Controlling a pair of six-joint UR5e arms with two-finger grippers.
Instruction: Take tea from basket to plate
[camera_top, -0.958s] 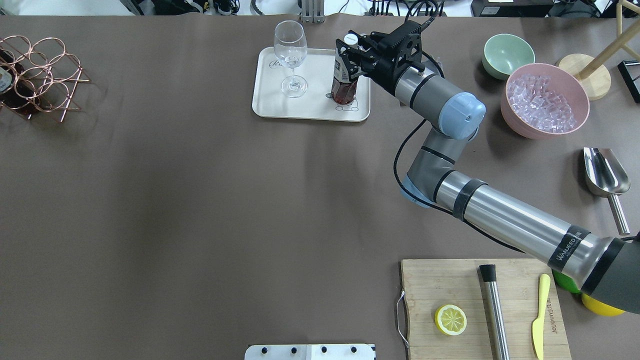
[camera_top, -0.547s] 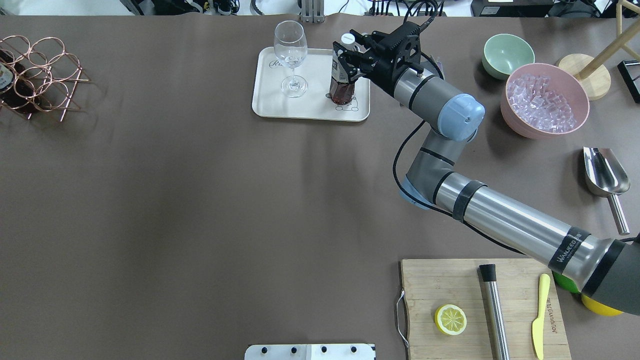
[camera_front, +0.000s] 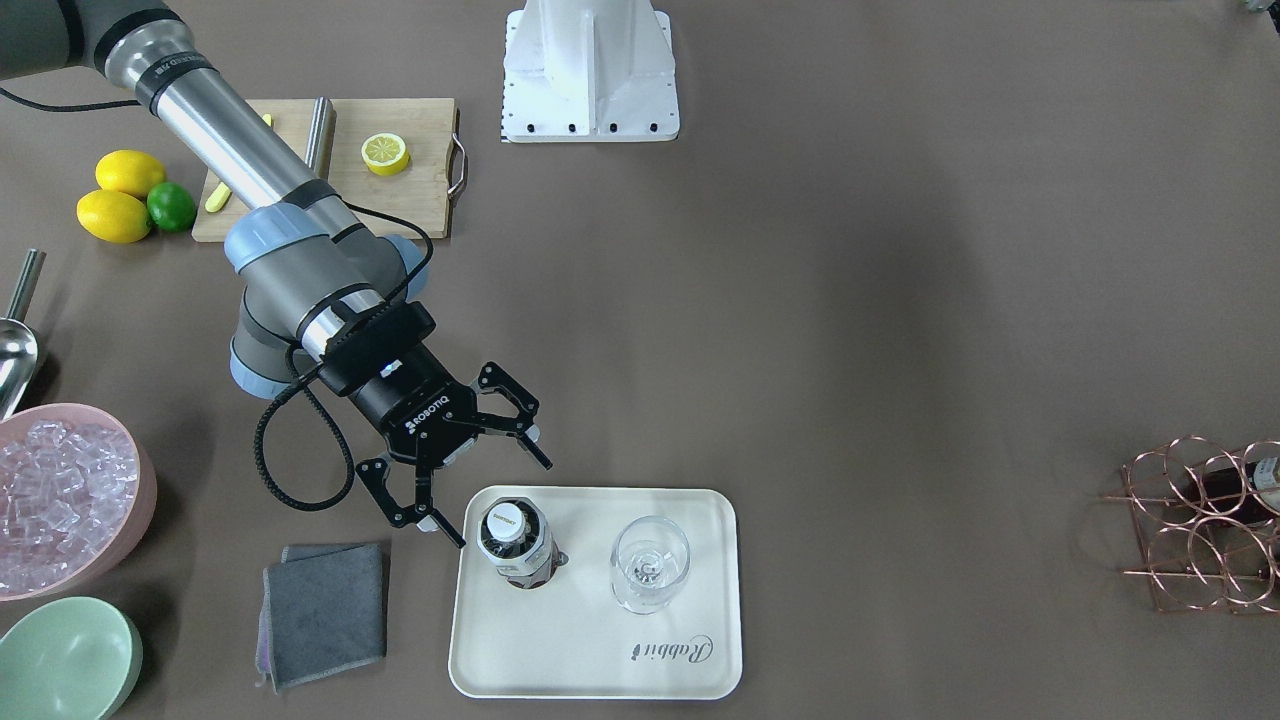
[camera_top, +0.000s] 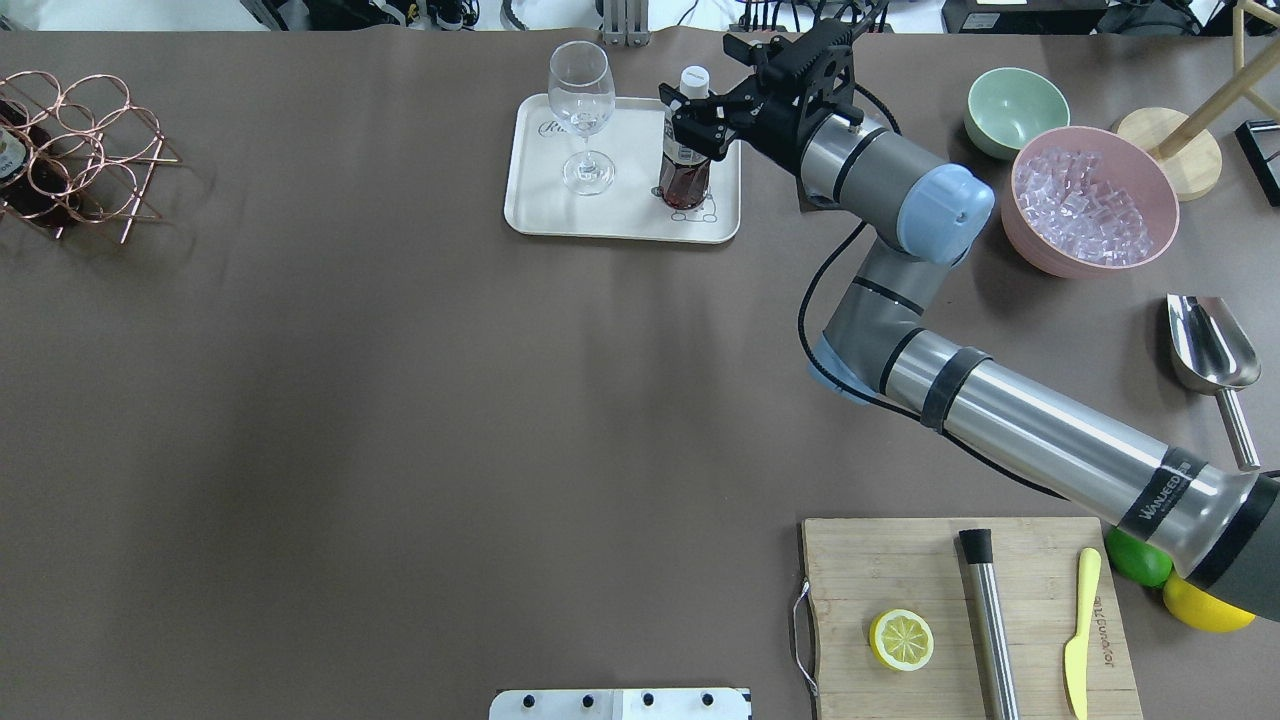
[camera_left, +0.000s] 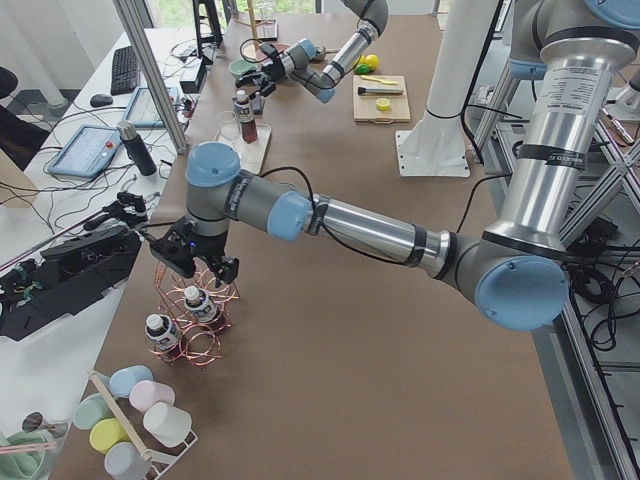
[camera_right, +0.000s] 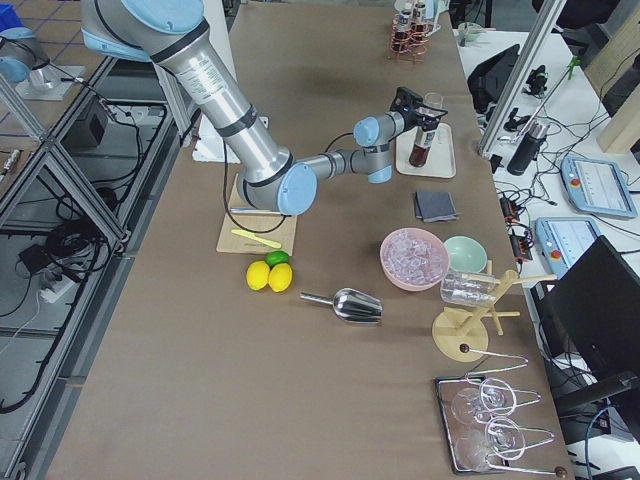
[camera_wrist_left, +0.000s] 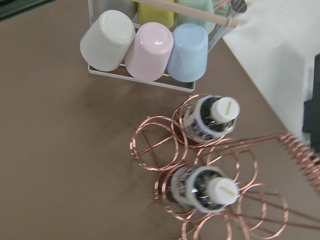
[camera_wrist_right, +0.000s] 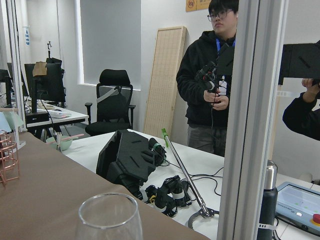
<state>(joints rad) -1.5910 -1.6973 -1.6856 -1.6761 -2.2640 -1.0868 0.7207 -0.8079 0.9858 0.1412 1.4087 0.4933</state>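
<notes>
Tea: stands upright on the plate (camera_front: 600, 650), white cap on; tea (camera_front: 517, 552) in the plate corner nearest the right gripper (camera_front: 502, 504).
Tea vs. right gripper: lies just beyond the fingertips, at the mouth of the spread jaws; 1 fingertip just beside the bottle, the other well off to its far side; no pad seen pressing on it.
Right gripper: fingers splayed wide, holding nothing; tilted toward the plate edge.
Right arm: reaches across the table from the robot's right side, elbow bent, black cable looping under the wrist.
Glass: empty wine glass (camera_front: 650, 560), upright on the same plate, beside the tea and apart from it.
Basket: copper wire basket (camera_front: 1200, 520) at the table end on the robot's left, well apart from the plate.
Basket load: 2 capped bottles, upper bottle (camera_wrist_left: 209, 117) and lower bottle (camera_wrist_left: 200, 192), each in its own ring.
Left gripper: hangs just above the basket (camera_left: 195, 268); fingers spread wide.
Cloth: folded grey cloth (camera_front: 325, 610) on the table, just beside the plate, below the right gripper in the front view.
Bowls: pink bowl (camera_front: 140, 480) full of ice and green bowl (camera_front: 60, 660), both near the cloth.
Board: wooden board (camera_front: 420, 190) with 1 lemon half (camera_front: 385, 153), near the robot's base.
</notes>
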